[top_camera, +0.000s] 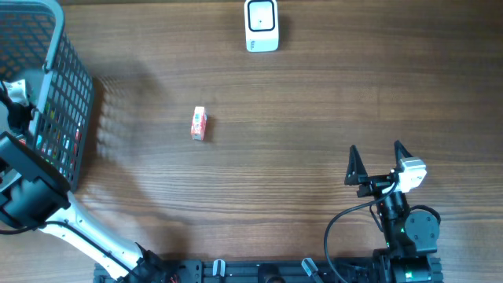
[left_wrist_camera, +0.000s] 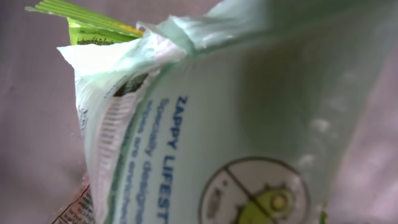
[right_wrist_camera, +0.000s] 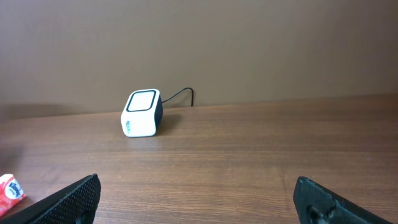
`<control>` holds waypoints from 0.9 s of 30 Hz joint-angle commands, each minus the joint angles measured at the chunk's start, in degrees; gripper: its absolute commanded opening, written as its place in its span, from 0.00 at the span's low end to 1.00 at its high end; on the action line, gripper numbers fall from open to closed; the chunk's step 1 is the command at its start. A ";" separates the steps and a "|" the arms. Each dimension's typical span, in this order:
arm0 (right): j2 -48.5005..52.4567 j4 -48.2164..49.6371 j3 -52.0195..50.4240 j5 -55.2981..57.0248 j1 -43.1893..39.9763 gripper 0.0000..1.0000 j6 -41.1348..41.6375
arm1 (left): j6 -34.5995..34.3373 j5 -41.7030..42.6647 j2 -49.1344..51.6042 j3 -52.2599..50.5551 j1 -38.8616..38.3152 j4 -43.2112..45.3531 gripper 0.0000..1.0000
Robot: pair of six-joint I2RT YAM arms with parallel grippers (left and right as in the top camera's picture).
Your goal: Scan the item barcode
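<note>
Overhead view: you are seeing the left hand (top_camera: 14, 110) hanging inside the grey basket (top_camera: 75, 86) at the left edge of the frame. A pale green packet (left_wrist_camera: 249, 124) with blue lettering is filling the left wrist view, apparently very near that hand. Its fingers are not showing, so you cannot tell whether it is gripping. The right hand (top_camera: 376, 149), lower right, is gaping wide and holding nothing. The white scanner (top_camera: 261, 25) is sitting top centre on the counter (top_camera: 314, 94), with a small red-and-white packet (top_camera: 198, 123) left of centre.

pale-grn pouch (left_wrist_camera: 249, 112), wht scanner (top_camera: 262, 26), grey basket (top_camera: 72, 82)
</note>
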 commanded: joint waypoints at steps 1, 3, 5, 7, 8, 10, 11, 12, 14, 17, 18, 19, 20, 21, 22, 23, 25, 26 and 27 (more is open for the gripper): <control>-0.26 0.15 -0.07 0.57 -0.28 1.00 0.02 | -6.99 1.79 0.42 3.65 -0.07 -1.70 0.04; -0.26 0.15 -0.07 0.57 -0.28 1.00 0.04 | -9.79 1.79 -3.67 7.26 -0.07 -1.90 0.04; -0.26 0.15 -0.07 0.57 -0.28 1.00 0.04 | -12.04 1.75 -8.55 10.71 -0.07 -1.79 0.04; -0.26 0.15 -0.07 0.57 -0.28 1.00 0.04 | -13.81 1.51 -13.33 13.79 -0.07 -1.62 0.04; -0.26 0.15 -0.07 0.57 -0.28 1.00 0.04 | -15.21 1.29 -17.07 15.98 -0.07 -1.51 0.04; -0.26 0.15 -0.07 0.57 -0.28 1.00 0.04 | -19.04 1.38 -23.63 18.38 -0.07 -1.49 0.04; -0.26 0.15 -0.07 0.57 -0.28 1.00 0.04 | -22.32 1.42 -26.95 18.69 -0.07 -1.51 0.04; -0.26 0.15 -0.07 0.57 -0.28 1.00 0.04 | -26.38 2.23 -30.29 18.69 -0.13 -1.81 0.04; -0.26 0.15 -0.07 0.57 -0.28 1.00 0.04 | -33.09 8.02 -37.16 18.69 -1.51 -3.72 0.04; -0.26 0.15 -0.07 0.57 -0.28 1.00 0.04 | -36.02 15.52 -44.24 18.67 -6.62 -10.56 0.04; -0.26 0.15 -0.07 0.57 -0.28 1.00 0.04 | -36.00 16.24 -45.75 18.67 -8.92 -13.75 0.04; -0.26 0.15 -0.07 0.57 -0.28 1.00 0.04 | -35.91 16.15 -47.23 18.67 -12.46 -17.86 0.04; -0.26 0.15 -0.07 0.57 -0.28 1.00 0.04 | -35.76 15.93 -48.00 18.67 -15.50 -21.24 0.04; -0.26 0.15 -0.07 0.57 -0.28 1.00 0.04 | -35.76 15.23 -48.48 18.64 -20.85 -26.18 0.04; -0.26 0.15 -0.07 0.57 -0.28 1.00 0.04 | -35.74 13.55 -48.39 18.45 -25.24 -29.14 0.04; -0.26 0.15 -0.07 0.57 -0.26 1.00 0.04 | -35.78 9.77 -48.19 17.22 -30.25 -30.97 0.04; -0.26 0.15 -0.07 0.57 -0.26 1.00 0.04 | -36.09 5.05 -48.04 13.86 -35.74 -31.34 0.04; -0.26 0.15 -0.07 0.57 -0.28 1.00 0.04 | -36.50 3.39 -48.00 10.54 -38.71 -30.86 0.04; -0.26 0.15 -0.07 0.57 -0.28 1.00 0.04 | -37.07 3.15 -48.00 6.64 -41.07 -30.21 0.04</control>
